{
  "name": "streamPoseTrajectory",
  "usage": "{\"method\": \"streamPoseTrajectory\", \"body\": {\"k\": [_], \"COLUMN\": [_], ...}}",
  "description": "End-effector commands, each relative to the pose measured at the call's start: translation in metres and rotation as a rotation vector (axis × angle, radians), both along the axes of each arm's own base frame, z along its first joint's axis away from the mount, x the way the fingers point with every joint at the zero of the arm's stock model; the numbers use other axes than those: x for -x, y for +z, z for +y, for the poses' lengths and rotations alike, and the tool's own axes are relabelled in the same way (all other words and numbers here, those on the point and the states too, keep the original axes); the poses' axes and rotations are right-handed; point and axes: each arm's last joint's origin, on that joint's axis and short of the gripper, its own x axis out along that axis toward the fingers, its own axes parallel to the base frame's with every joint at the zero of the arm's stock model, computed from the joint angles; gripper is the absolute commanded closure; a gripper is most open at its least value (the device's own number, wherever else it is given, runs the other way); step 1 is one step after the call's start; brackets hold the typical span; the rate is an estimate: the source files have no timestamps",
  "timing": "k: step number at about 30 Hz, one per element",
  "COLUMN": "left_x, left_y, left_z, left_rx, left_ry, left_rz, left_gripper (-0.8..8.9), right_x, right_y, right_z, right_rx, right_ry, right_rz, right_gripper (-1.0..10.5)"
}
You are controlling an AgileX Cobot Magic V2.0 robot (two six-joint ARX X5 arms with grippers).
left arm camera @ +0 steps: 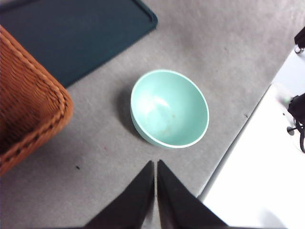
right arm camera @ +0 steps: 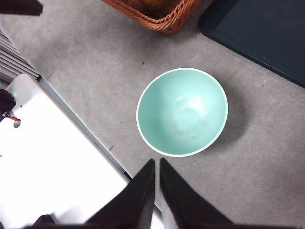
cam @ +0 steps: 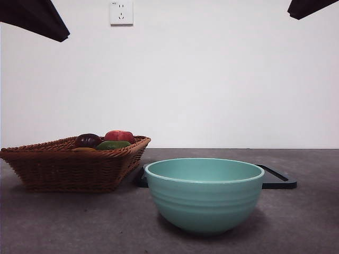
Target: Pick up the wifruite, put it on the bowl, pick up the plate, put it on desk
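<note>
The pale teal bowl (cam: 204,193) stands empty on the dark grey desk (cam: 79,222), near the front. Both wrist views look down into it, the bowl (left arm camera: 169,109) and the bowl (right arm camera: 182,112). A sliver of orange-brown skin, apparently the wifruite (cam: 85,150), peeks over the rim of the wicker basket (cam: 69,166), below a dark purple fruit. The plate is in view. My left gripper (left arm camera: 155,162) and right gripper (right arm camera: 157,160) hang high above the desk, each shut on nothing. Only black tips show in the front view's top corners.
The basket also holds a red fruit (cam: 119,136) and a green one (cam: 113,144). The dark flat rectangular plate (cam: 278,180) lies behind the bowl. A white surface (right arm camera: 57,157) borders the desk's near edge. A wall socket (cam: 121,12) sits high on the white wall.
</note>
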Motion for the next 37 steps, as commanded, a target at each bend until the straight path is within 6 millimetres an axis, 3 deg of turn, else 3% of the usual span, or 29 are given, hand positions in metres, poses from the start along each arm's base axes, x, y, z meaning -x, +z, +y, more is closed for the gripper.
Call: {"method": "streamPoseTrajectory", "body": {"k": [1,7,12,16,22,30,37], "left_x": [0.007,0.015,0.032,0.044,0.052,0.054,0.053], "left_y": [0.014,0.044,0.040,0.014,-0.038,-0.098,-0.123], "left_z": [0.006,0.040,0.069,0.084,0.095,0.100,0.101], "left_rx": [0.021,0.125,0.104,0.052,-0.033,-0.085,-0.105], "left_ry": [-0.011,0.199,0.450,0.657,0.840,0.901,0.915], "left_rz": [-0.115,-0.526,-0.828,-0.938,-0.936,-0.870,-0.842], "left_gripper": [8.05,8.05,8.05,8.05,8.05,8.05,8.05], "right_x": [0.000,-0.001,-0.001,-0.001,-0.002,-0.002,-0.002], "right_y": [0.004,0.005,0.005,0.005,0.006,0.006,0.006], "right_z": [0.002,0.002,0.002,0.003,0.003,0.003,0.003], "right_rx": [-0.006,-0.011,-0.011,-0.019,-0.027,-0.027,-0.027], "right_ry": [0.017,0.017,0.017,0.017,0.017,0.017,0.017], "right_rz": [-0.020,-0.026,-0.026,-0.035,-0.046,-0.046,-0.046], "right_gripper": [9.4,9.4,9.4,9.4,9.4,9.4,9.4]}}
